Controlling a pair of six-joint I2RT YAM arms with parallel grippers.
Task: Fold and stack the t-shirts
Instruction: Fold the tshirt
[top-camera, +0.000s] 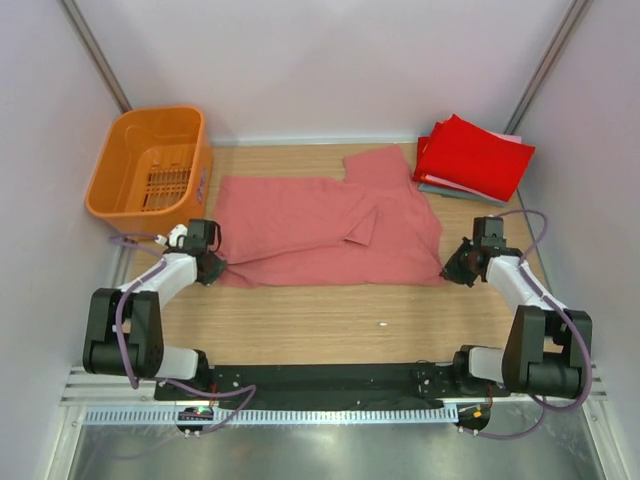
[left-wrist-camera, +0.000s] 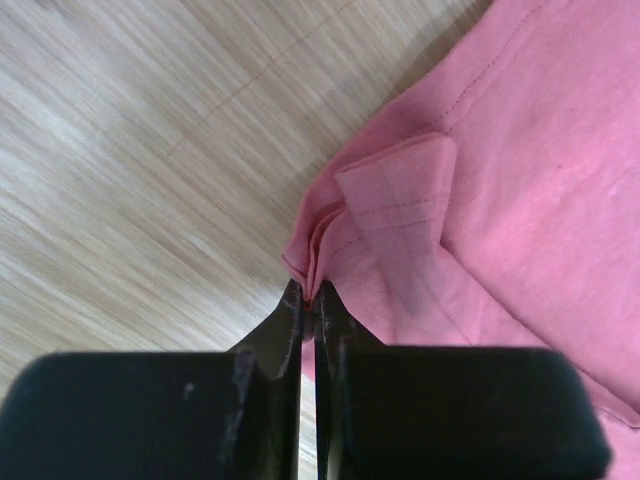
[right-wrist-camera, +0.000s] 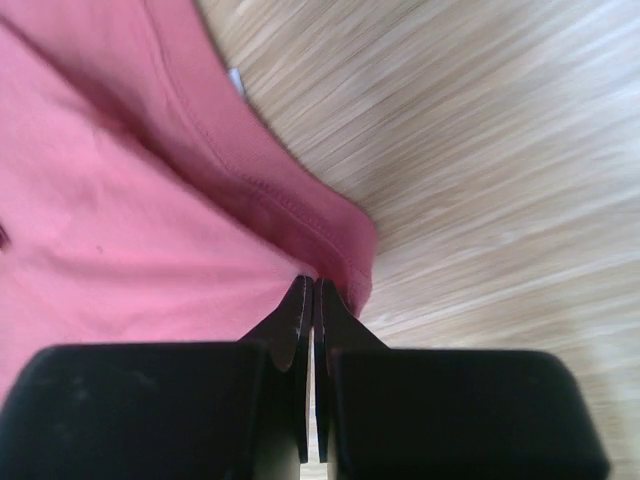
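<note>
A large salmon-pink t-shirt (top-camera: 320, 230) lies spread across the middle of the wooden table, one sleeve folded over near its centre. My left gripper (top-camera: 210, 268) is shut on the shirt's near left corner (left-wrist-camera: 320, 260), where the cloth bunches in folds at the fingertips. My right gripper (top-camera: 449, 270) is shut on the near right corner, pinching the hemmed edge (right-wrist-camera: 330, 250). At the far right lies a stack of folded t-shirts (top-camera: 472, 158), a bright red one on top with grey and pale edges showing beneath.
An orange slotted plastic basket (top-camera: 150, 160) stands at the far left, close behind my left gripper. A small white speck (top-camera: 382, 324) lies on the bare wood near the front. White walls close in the table on three sides.
</note>
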